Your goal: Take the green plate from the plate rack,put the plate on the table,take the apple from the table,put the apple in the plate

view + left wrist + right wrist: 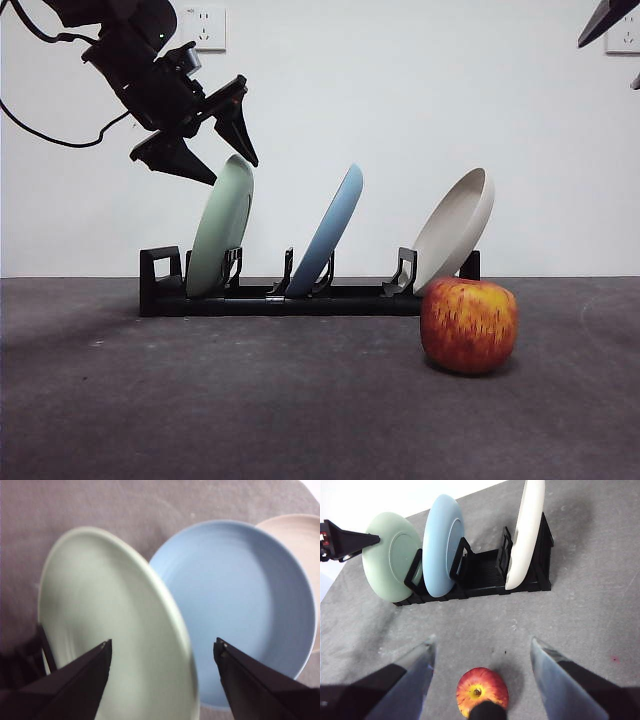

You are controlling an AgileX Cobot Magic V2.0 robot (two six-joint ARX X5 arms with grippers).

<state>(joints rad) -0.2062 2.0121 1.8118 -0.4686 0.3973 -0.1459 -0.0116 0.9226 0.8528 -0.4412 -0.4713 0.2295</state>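
While the green plate (pixel 221 228) stands in the rack (pixel 300 297), left hand (pixel 222 162) straddles its top rim, released; right hand (pixel 481 652) released above the apple (pixel 482 694).

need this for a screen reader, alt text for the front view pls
The left gripper, jaws open, straddles the top rim of the green plate standing in the plate rack, beside a blue plate and a beige plate. The apple sits on the table in front.

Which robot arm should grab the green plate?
The left. Its open left gripper hangs right over the green plate's top edge in the plate rack. The right gripper is above the apple.
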